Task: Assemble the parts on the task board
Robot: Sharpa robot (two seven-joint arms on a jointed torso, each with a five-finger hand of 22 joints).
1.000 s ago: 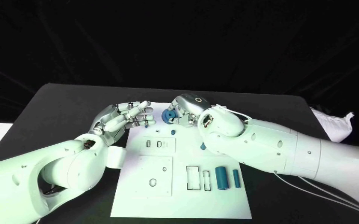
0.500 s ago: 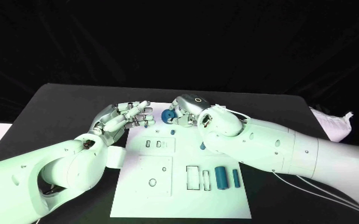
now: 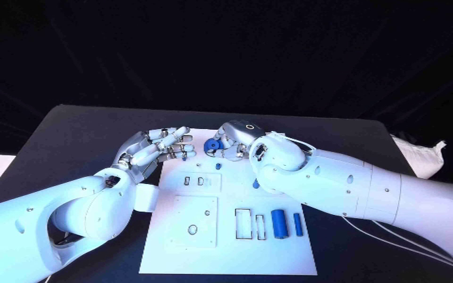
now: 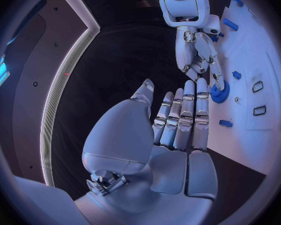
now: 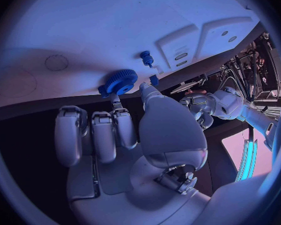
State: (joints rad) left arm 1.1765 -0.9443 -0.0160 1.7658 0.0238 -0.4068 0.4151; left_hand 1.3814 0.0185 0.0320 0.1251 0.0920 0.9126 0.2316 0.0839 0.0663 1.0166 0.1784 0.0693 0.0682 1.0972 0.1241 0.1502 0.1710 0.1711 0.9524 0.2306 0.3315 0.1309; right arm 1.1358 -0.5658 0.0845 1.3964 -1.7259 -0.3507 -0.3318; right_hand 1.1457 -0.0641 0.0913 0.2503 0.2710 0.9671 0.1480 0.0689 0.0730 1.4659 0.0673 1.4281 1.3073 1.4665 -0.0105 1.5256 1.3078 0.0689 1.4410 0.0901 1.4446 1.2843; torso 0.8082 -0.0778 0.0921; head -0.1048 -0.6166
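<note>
1. At the far end of the task board (image 3: 226, 257), the right hand (image 3: 238, 140) pinches a blue gear (image 3: 215, 147) between its fingertips; the right wrist view shows the gear (image 5: 118, 80) gripped by a finger and the thumb, just above the board's white surface (image 5: 115, 30).
2. Just beside it, on the board's far left corner, the left hand (image 3: 154, 150) hovers with its fingers straight and side by side, the thumb apart; it holds nothing, and its fingertips lie close to the gear without clearly touching it.
3. From the left wrist view, the left hand's palm (image 4: 172, 135) is open and flat, its fingers pointing toward the gear (image 4: 220, 93), which the right hand (image 4: 197, 60) grips from above.
4. Near the gear, a small blue peg (image 3: 218, 166) sits on the board; the right wrist view shows it (image 5: 147, 58) just beyond the gear.
5. Toward the board's near right part, a blue cylinder (image 3: 279, 223) and a thinner blue bar (image 3: 298, 224) lie side by side, apart from each other, next to two narrow rectangular slots (image 3: 243, 223).
6. On the board's left half lie a raised square plate (image 3: 194, 221) with a hole and a smaller plate (image 3: 198, 181) with two slots.
7. Under the right forearm, another small blue piece (image 3: 256, 183) shows partly; its shape I cannot tell.
8. All of it rests on the black table (image 3: 76, 132).
</note>
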